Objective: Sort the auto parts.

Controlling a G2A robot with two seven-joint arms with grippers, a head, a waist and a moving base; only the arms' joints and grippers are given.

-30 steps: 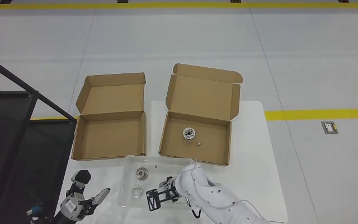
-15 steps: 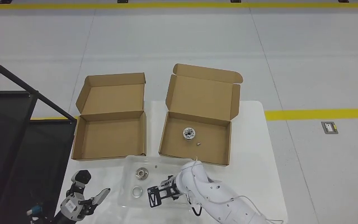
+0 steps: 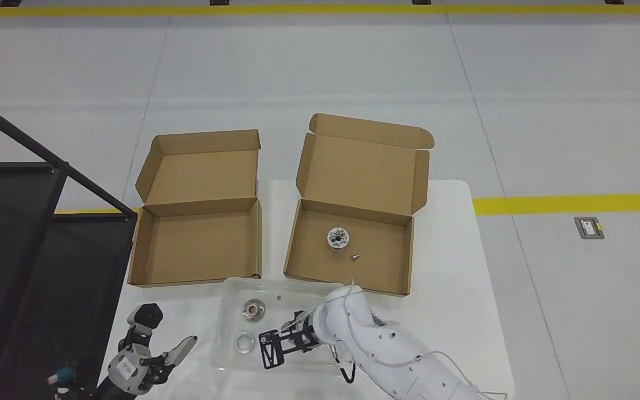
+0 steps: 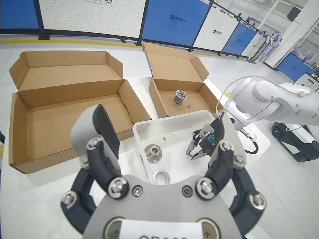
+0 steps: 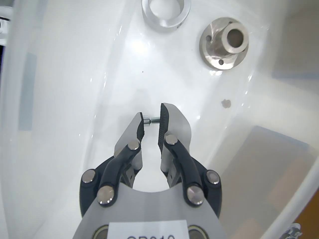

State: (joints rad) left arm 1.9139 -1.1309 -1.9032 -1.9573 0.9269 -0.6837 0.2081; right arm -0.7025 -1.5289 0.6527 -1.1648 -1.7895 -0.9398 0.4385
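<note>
1. Top view: the clear bin (image 3: 235, 283) sits at the table's near edge. The flanged hub (image 3: 253, 309) and the metal ring (image 3: 244, 343) lie inside the bin, in its left part, the ring nearer the robot.
2. The right gripper (image 3: 268, 352) is down inside the bin, just right of the ring. I can't make out what its fingers hold from this view.
3. The left gripper (image 3: 170, 362) is outside the bin, off its left near corner, with its fingers spread and nothing in them.
4. The left cardboard box (image 3: 195, 245) is beyond the bin's left end, lid open. The right cardboard box (image 3: 385, 275) is beyond the bin's right end, lid open, and holds a gear part (image 3: 338, 237) and a small screw (image 3: 357, 256).
5. Left wrist view: the left gripper (image 4: 159, 118) is wide open, holds nothing, and faces the bin (image 4: 172, 118). The hub (image 4: 153, 152) and the ring (image 4: 161, 176) are apart on the bin floor. The right gripper (image 4: 193, 154) is low in the bin, on the side away from the hub.
6. Right wrist view: the right gripper (image 5: 152, 120) is closed on a small bolt (image 5: 150, 120). The bolt is pinched end to end, head against one pad and thread tip against the other, just above the bin floor (image 5: 74, 75).
7. The ring (image 5: 166, 8) and the hub (image 5: 224, 47) lie ahead of the fingertips, near each other but not touching. The hub stands flange down.
</note>
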